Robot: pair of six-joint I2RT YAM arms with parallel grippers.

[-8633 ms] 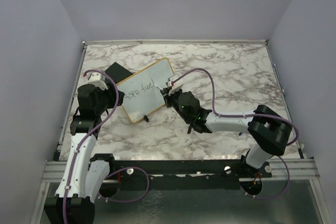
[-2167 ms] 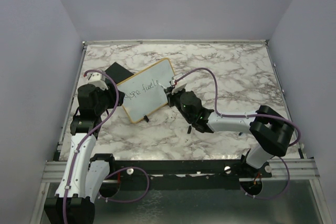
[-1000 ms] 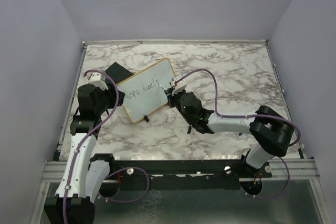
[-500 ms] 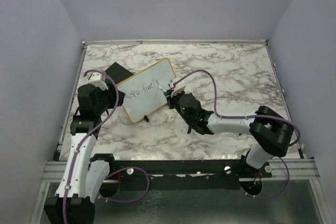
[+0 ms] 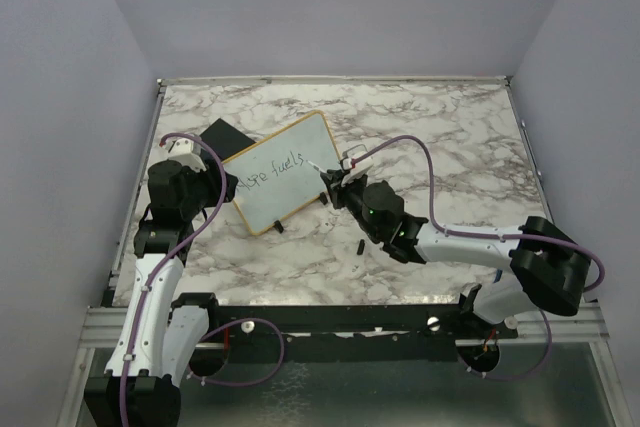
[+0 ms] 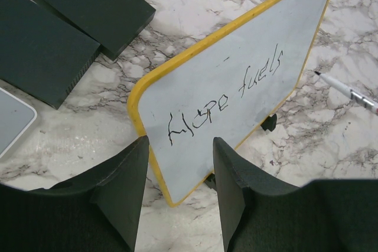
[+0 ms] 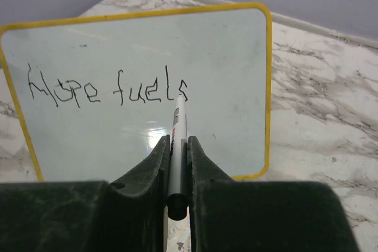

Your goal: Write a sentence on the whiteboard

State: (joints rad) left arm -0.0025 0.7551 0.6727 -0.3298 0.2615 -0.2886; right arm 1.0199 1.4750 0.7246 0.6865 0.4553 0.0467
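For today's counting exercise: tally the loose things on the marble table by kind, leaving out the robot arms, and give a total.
Whiteboard: 1
Marker pen: 1
Flat black blocks: 2, seen in the left wrist view
Small dark piece on the table: 1, too small to identify
Grey item with a light edge: 1, partly in view
Total: at least 6

2 arms w/ white links, black joints + grippers (purple cable looped along each).

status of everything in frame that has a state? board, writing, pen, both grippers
whiteboard: propped up on its feet, tilted, left corner beyond the left gripper's fingers.
sentence: reads "Hope fuels", blank board to its right.
marker: uncapped, tip off the board, in front of the "s" of "fuels".
left gripper: partly open, empty.
right gripper: shut on marker.
black blocks: lying flat behind the board.
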